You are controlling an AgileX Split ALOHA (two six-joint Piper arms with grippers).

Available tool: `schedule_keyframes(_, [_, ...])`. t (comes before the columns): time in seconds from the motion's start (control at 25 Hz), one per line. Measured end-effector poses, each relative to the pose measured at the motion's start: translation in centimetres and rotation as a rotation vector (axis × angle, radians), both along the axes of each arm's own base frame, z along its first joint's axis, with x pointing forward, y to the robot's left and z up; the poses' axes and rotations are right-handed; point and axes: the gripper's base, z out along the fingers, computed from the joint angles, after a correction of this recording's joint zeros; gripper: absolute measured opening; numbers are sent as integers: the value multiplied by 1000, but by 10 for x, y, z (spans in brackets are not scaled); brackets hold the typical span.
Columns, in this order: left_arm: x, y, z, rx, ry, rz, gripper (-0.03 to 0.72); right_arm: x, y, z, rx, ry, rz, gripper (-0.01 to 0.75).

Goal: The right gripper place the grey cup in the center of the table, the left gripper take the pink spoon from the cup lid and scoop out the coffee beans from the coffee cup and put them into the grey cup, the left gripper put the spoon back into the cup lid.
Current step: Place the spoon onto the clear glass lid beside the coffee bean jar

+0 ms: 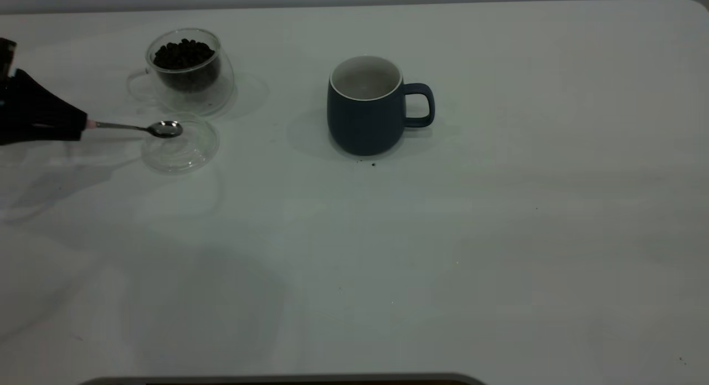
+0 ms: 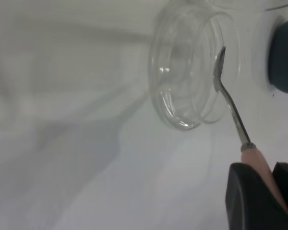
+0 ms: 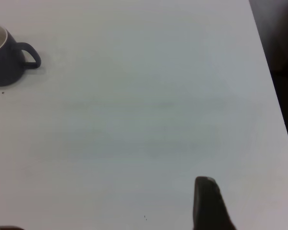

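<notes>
Grey cup (image 1: 365, 109) placed mid-counter, looks empty. Left tool (image 2: 268, 191) clenched on pink spoon (image 1: 145, 128) over cup lid (image 1: 180, 149); scooping apparently done. Right tool: state unclear.

Left gripper (image 1: 83, 124) low at table's left edge, jaws clamped.

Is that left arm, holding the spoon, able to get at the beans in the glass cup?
Probably yes: the left gripper holds the pink spoon over the cup lid, and the coffee cup stands open just behind.
</notes>
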Motion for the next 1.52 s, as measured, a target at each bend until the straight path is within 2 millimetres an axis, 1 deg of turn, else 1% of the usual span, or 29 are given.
schedule_keyframes(0.2, [-1,-4,-17,-17,27,0,115,0,0,0,0,0,0,455])
schedule_keyframes(0.32, [2,-5,-21,-18,24,-4,115,0,0,0,0,0,0,455])
schedule_keyframes(0.52, [12,-6,-21,-14,-2,-11,115,0,0,0,0,0,0,455])
schedule_keyframes(0.88, [12,-6,-23,-20,1,-11,115,0,0,0,0,0,0,455])
schedule_keyframes(1.0, [12,-6,-23,-20,0,-10,133,0,0,0,0,0,0,455])
schedule_keyframes(1.12, [12,-6,-23,-17,0,-8,197,0,0,0,0,0,0,455])
schedule_keyframes(1.24, [12,-6,-23,-16,3,-4,299,0,0,0,0,0,0,455])
schedule_keyframes(1.32, [13,-6,-23,-19,7,9,352,0,0,0,0,0,0,455])
schedule_keyframes(1.44, [14,-5,-23,-11,9,25,401,0,0,0,0,0,0,455])
schedule_keyframes(1.52, [15,-4,-23,-2,5,30,414,0,0,0,0,0,0,455])
